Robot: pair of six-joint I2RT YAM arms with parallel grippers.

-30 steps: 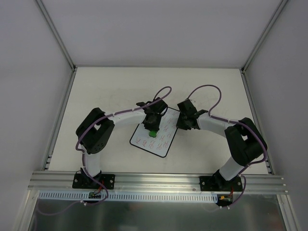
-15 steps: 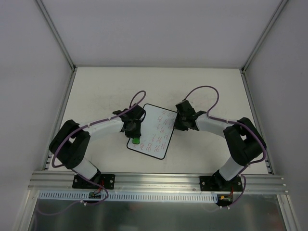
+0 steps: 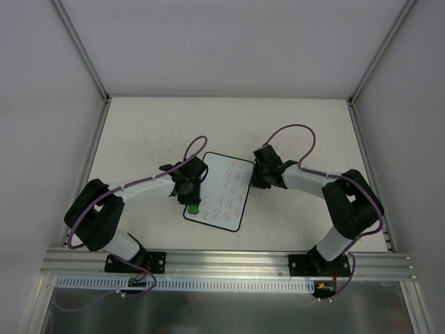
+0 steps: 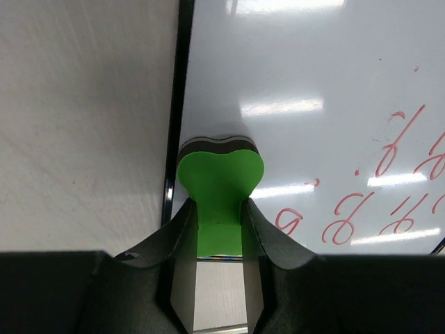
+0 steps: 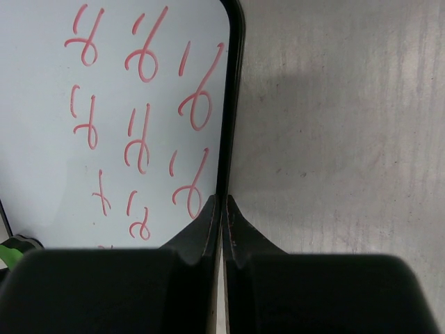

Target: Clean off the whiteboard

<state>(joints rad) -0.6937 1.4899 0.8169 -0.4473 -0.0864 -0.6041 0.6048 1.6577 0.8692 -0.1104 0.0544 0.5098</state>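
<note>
Blocking the 6 o'clock third of each wrist view is that gripper's own dark body, so whatever lies beneath it is hidden. From above, the left gripper (image 3: 192,200) covers part of the whiteboard's (image 3: 224,175) 9 o'clock edge, and the marks there are too small to read.

The whiteboard is flat and white, with a thin black border and rounded corners. It lies near the middle of the table (image 3: 139,132), slightly toward 6 o'clock, turned a little askew between the two grippers. Red looped scribbles run in rows over its 3 o'clock half. In the left wrist view the whiteboard (image 4: 313,62) is blank and glossy with glare stripes around the eraser (image 4: 220,174), and red marks begin toward 4 o'clock.

The left gripper (image 4: 218,217) pinches the green eraser by its narrow waist. The waist's lower end is lost between the fingers. The eraser's dark underside rests on the board just inside the black border.

The right gripper (image 3: 255,182) sits at the whiteboard's 2 o'clock edge. Its fingers (image 5: 201,223) are pressed together with only a slit between them, and the tips are on the border of the whiteboard (image 5: 42,139). I cannot tell whether they nip the rim. A sliver of the green eraser (image 5: 10,249) shows at 8 o'clock there.
</note>
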